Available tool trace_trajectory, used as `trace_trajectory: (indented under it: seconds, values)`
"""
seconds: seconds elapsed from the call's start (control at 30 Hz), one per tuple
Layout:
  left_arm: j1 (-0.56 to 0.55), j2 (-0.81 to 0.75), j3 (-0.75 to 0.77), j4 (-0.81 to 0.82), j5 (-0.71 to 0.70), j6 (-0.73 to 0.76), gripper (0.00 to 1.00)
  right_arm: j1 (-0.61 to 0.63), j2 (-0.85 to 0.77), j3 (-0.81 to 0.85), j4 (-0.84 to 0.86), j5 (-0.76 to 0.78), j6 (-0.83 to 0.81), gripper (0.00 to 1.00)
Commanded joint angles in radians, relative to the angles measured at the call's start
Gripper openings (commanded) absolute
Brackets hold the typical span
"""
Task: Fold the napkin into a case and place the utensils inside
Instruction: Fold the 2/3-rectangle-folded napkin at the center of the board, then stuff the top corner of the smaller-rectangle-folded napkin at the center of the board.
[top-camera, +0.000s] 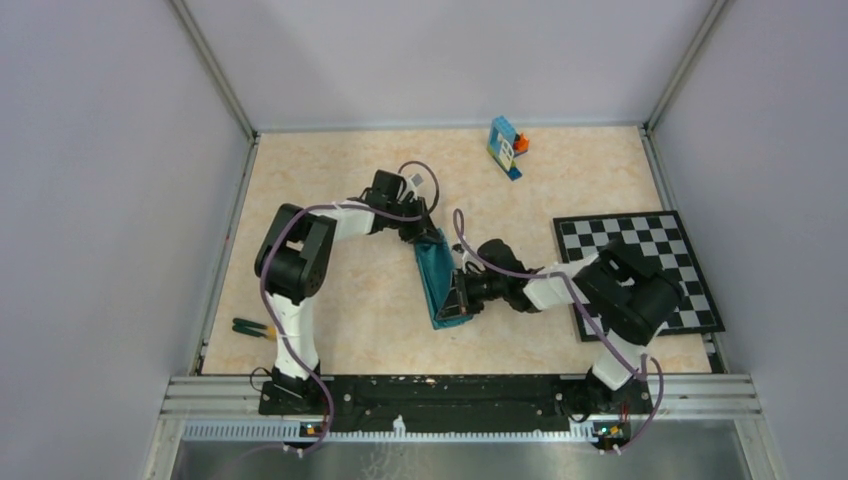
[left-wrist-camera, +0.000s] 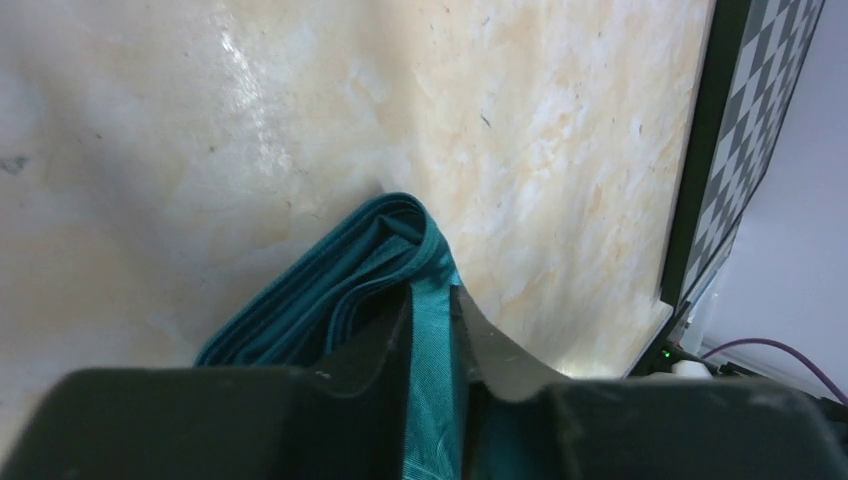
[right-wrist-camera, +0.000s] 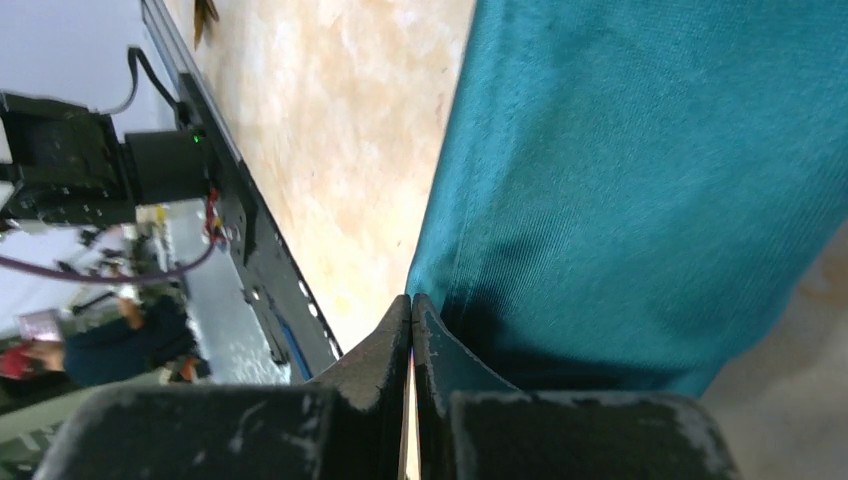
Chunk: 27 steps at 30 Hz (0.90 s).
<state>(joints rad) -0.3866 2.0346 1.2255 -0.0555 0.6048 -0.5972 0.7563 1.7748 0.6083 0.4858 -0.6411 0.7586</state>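
Observation:
The teal-green napkin (top-camera: 438, 280) lies folded into a narrow strip in the middle of the table. My left gripper (top-camera: 425, 236) is at its far end, opening around a fold of the cloth (left-wrist-camera: 437, 330) that passes between the fingers. More folded layers (left-wrist-camera: 340, 290) bunch up in front of it. My right gripper (top-camera: 462, 300) is at the strip's near end with its jaws shut tip to tip (right-wrist-camera: 411, 300) and no cloth between them. The napkin (right-wrist-camera: 640, 170) lies against its right finger. The golden-yellow and dark green utensils (top-camera: 254, 328) lie at the table's near left.
A black-and-white checkerboard mat (top-camera: 640, 262) lies on the right and shows at the edge of the left wrist view (left-wrist-camera: 745, 130). Blue-orange toy blocks (top-camera: 507, 146) stand at the back. A black rail (top-camera: 450, 390) runs along the near edge.

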Motion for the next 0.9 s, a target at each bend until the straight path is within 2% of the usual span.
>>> trace_trajectory:
  seconds: [0.0, 0.1, 0.17, 0.3, 0.43, 0.57, 0.7, 0.77, 0.87]
  values:
    - [0.004, -0.131, 0.030, -0.063, 0.031, 0.065, 0.32, 0.009, -0.178, 0.040, -0.248, 0.049, -0.183, 0.00]
    - [0.005, -0.241, 0.037, -0.118, 0.018, 0.069, 0.46, 0.008, -0.157, 0.095, -0.283, 0.022, -0.227, 0.00]
    - [0.006, -0.324, 0.036, -0.171, -0.029, 0.080, 0.57, 0.008, -0.112, 0.113, -0.230, 0.030, -0.198, 0.00]
    - [0.007, -0.495, 0.005, -0.281, -0.164, 0.142, 0.71, 0.010, -0.065, 0.084, -0.182, 0.146, -0.178, 0.00]
    - [0.008, -0.678, -0.102, -0.333, -0.242, 0.156, 0.75, 0.037, -0.110, 0.003, -0.255, 0.260, -0.242, 0.07]
    - [0.010, -0.839, -0.269, -0.316, -0.237, 0.111, 0.76, 0.038, -0.243, -0.100, -0.360, 0.310, -0.287, 0.09]
    - [0.010, -0.981, -0.427, -0.275, -0.205, 0.052, 0.76, 0.038, -0.370, -0.065, -0.558, 0.290, -0.387, 0.13]
    - [0.010, -1.039, -0.484, -0.266, -0.203, 0.028, 0.76, 0.038, -0.422, 0.006, -0.610, 0.251, -0.416, 0.24]
    - [0.009, -1.097, -0.519, -0.292, -0.230, 0.015, 0.76, 0.038, -0.457, 0.110, -0.596, 0.260, -0.432, 0.43]
